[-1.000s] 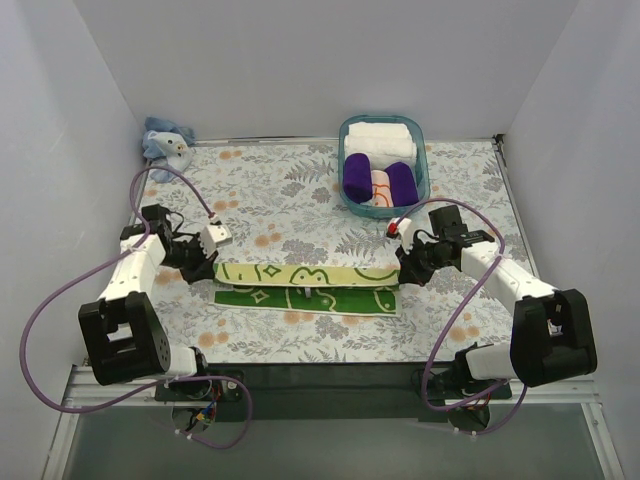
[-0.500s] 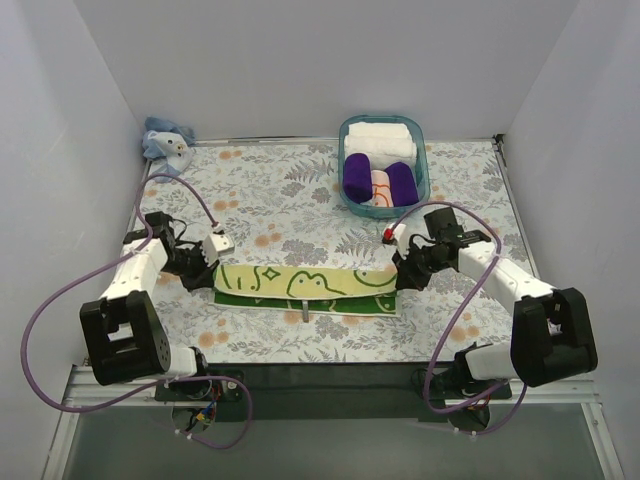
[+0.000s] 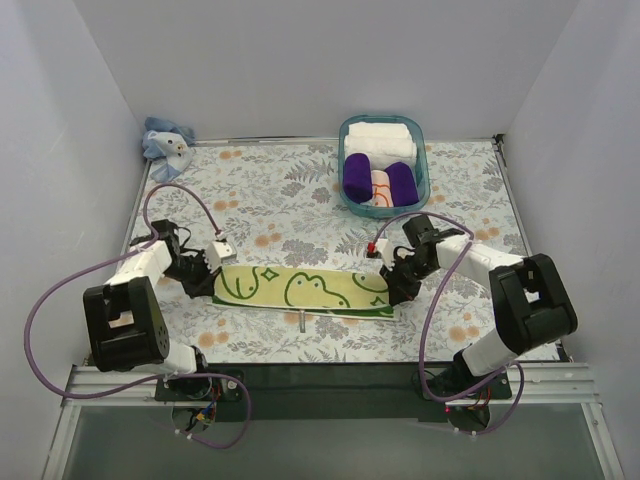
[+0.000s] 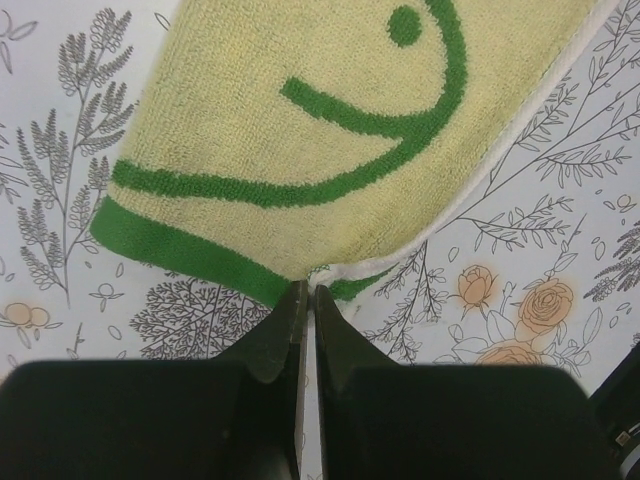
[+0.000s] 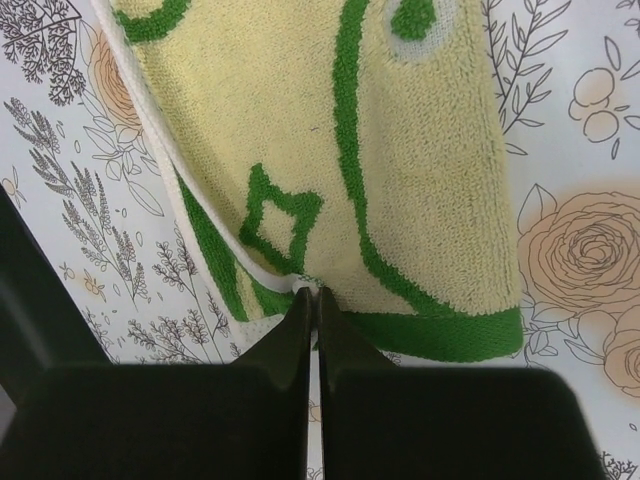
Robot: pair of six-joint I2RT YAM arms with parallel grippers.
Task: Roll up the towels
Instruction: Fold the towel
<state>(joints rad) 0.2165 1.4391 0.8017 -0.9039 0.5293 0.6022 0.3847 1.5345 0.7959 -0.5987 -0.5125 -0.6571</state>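
The left gripper (image 4: 305, 300) is squeezed shut, and a corner of the yellow-green towel (image 4: 300, 130) is pinched in its tips. The right gripper (image 5: 310, 300) is shut tight on the towel's other end. The towel is laid flat between them. The blue towel (image 3: 166, 141) is bunched up far beyond the left gripper.

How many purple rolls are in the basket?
2. The left purple roll and the right purple roll lie in the blue basket, a patterned roll between them. Others might hide underneath.
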